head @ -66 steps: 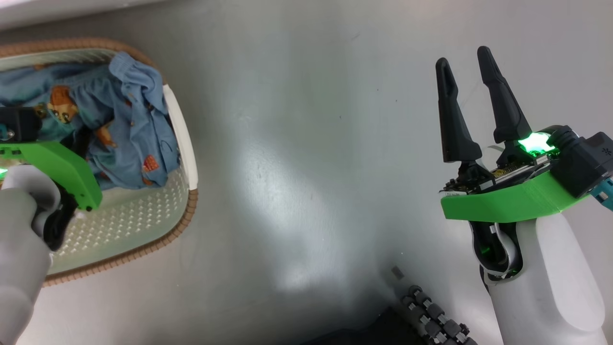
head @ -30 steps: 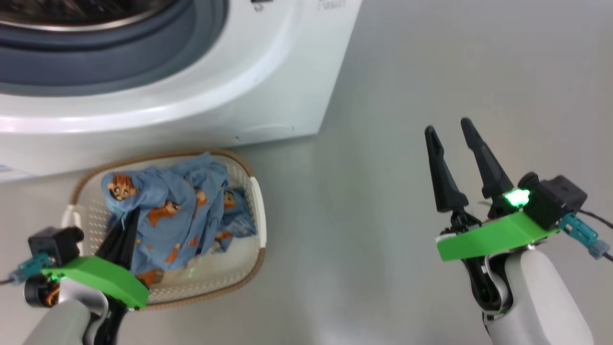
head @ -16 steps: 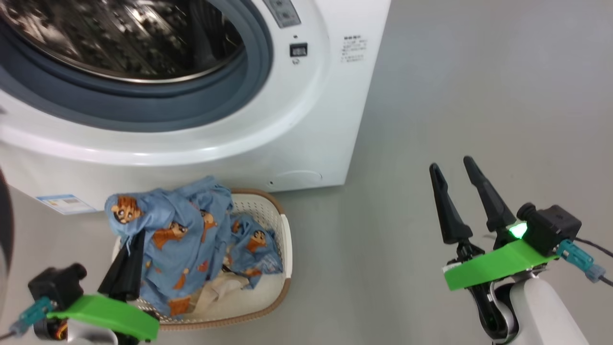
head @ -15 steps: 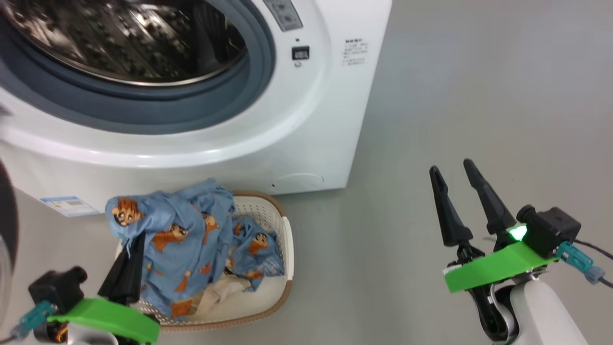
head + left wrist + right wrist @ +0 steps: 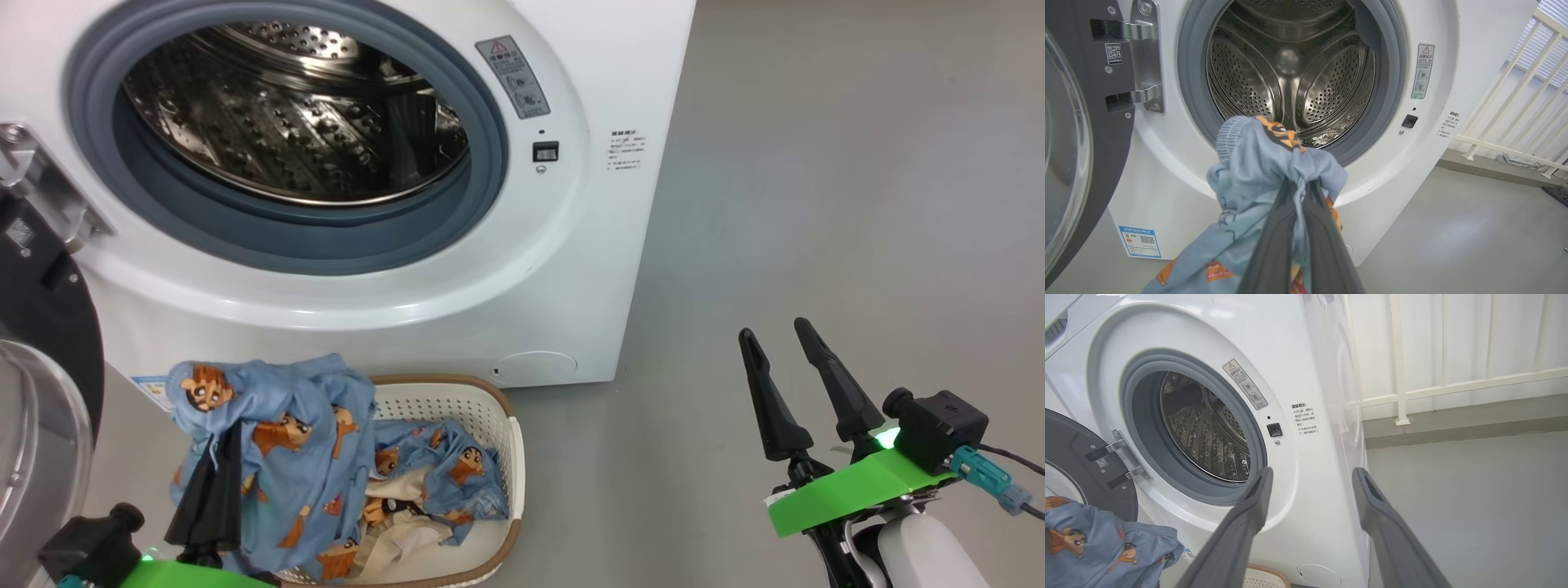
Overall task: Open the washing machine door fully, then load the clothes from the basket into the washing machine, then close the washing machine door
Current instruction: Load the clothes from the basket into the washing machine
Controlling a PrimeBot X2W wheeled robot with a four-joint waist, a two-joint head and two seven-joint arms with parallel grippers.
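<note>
The white washing machine [image 5: 571, 269] stands with its steel drum [image 5: 302, 114] exposed. Its black door [image 5: 41, 327] hangs swung out at the left on a steel hinge [image 5: 1143, 61]. My left gripper [image 5: 224, 445] is shut on the light blue clothes [image 5: 286, 441], lifted partly out of the cream basket [image 5: 506, 457] on the floor before the machine. In the left wrist view the clothes [image 5: 1265, 163] bunch over my left gripper [image 5: 1300, 185], in front of the drum [image 5: 1290, 69]. My right gripper [image 5: 775, 335] is open and holds nothing, off to the machine's right.
A cream cloth piece [image 5: 408, 547] lies in the basket under the blue fabric. Bare grey floor [image 5: 816, 163] spreads to the right of the machine. A white railing [image 5: 1412, 392] runs behind the machine [image 5: 1306, 457].
The head camera has tilted up, so the drum and the open door have come into view. My left gripper has stayed shut on the clothes. The right gripper has stayed open.
</note>
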